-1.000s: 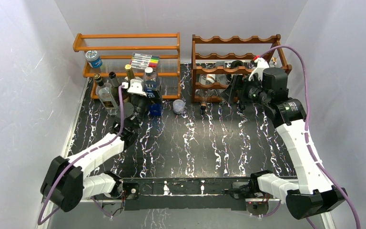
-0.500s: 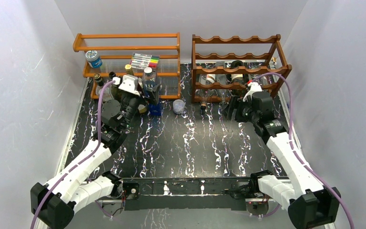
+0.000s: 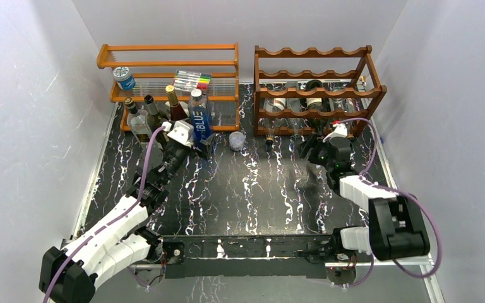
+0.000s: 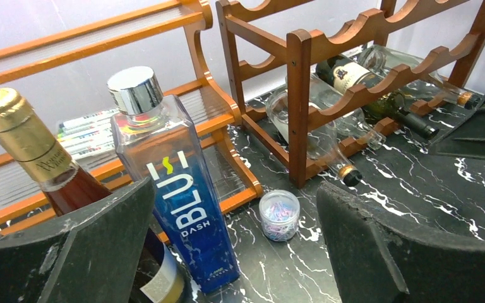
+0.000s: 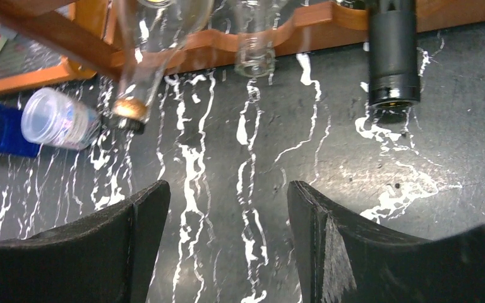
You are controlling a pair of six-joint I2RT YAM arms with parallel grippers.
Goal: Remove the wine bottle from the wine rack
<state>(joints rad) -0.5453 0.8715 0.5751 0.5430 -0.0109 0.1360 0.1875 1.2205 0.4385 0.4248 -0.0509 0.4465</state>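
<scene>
The dark reddish-brown wine rack [image 3: 316, 91] stands at the back right, with bottles lying in its cradles. A dark wine bottle [image 4: 379, 95] with a pale label lies in it. Its black-capped neck [image 5: 391, 50] sticks out over the front rail, beside two clear bottles [image 5: 145, 63]. My right gripper [image 5: 227, 208] hovers low over the table just in front of the rack [image 5: 303, 28]. It is open, with only marbled tabletop between its fingers. My left gripper [image 4: 237, 252] is wide open near the blue bottle [image 4: 177, 189] and holds nothing.
An orange shelf [image 3: 167, 63] with markers and a tin stands at the back left. Several upright bottles [image 3: 148, 113] stand before it. A small clear jar [image 3: 237, 140] of coloured clips sits between shelf and rack. White walls close in on three sides.
My right arm has come down from the rack's middle tier to the table in front of it, and its jaws have narrowed. My left arm has shifted about near the blue bottle.
</scene>
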